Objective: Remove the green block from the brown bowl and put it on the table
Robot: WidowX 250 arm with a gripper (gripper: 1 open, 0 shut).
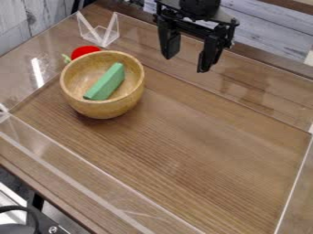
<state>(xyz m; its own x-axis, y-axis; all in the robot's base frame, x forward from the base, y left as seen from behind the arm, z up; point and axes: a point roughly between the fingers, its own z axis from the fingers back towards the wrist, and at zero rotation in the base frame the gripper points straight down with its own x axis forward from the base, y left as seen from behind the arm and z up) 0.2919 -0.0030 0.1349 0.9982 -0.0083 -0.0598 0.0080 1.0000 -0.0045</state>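
Camera, green block: and there it is, the green block [104, 81], a long, flat bar in plain bright green, straight-edged, lying slantwise inside the bowl!
Camera, brown bowl: round, light tan, thick-walled and smooth at the rim, the brown bowl [137, 90] cradles the bar, its inner wall showing on either side.
Camera, table: wide brown wood grain, the table [184, 128] carries the bowl over on the picture's left, a glossy sheen across the boards.
Camera, red object: small, round and bright, the red object [84, 52] sits just beyond the bowl's far rim.
Camera, claw: up at the top, the black gripper [189, 67] hangs with its fingers spread wide, nothing pinched between them, well apart from the bowl and the green bar!
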